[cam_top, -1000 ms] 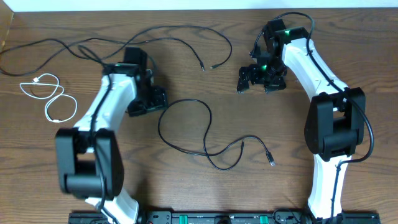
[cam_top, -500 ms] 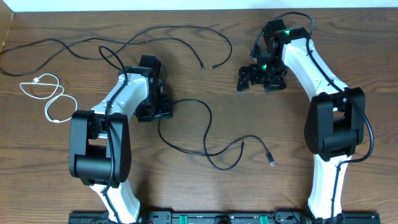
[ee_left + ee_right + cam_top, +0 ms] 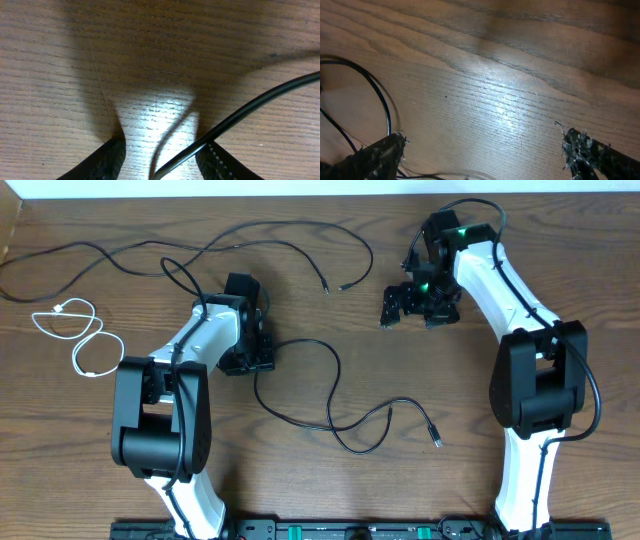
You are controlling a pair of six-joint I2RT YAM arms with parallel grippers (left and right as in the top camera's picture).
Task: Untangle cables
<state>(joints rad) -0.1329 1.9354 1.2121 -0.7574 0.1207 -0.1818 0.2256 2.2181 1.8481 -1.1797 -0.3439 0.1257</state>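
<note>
One long black cable (image 3: 330,395) loops across the table's middle, and its left end lies at my left gripper (image 3: 256,358). In the left wrist view this cable (image 3: 250,107) runs slantwise between the open fingers (image 3: 160,152), which are not closed on it. A second long black cable (image 3: 250,232) winds along the back, with its plug ends near the middle. A short white cable (image 3: 85,340) lies coiled at the far left. My right gripper (image 3: 418,305) is open and empty above bare wood (image 3: 482,150). A thin black cable loop (image 3: 384,102) shows at the left of the right wrist view.
The wooden table's back edge (image 3: 300,192) meets a white wall. The arm bases stand at the front edge (image 3: 350,528). Thicker black robot cables run along both arms.
My left arm has come down, bringing its gripper to the left end of the middle black cable. It has barely moved in the last half second. The right arm is still.
</note>
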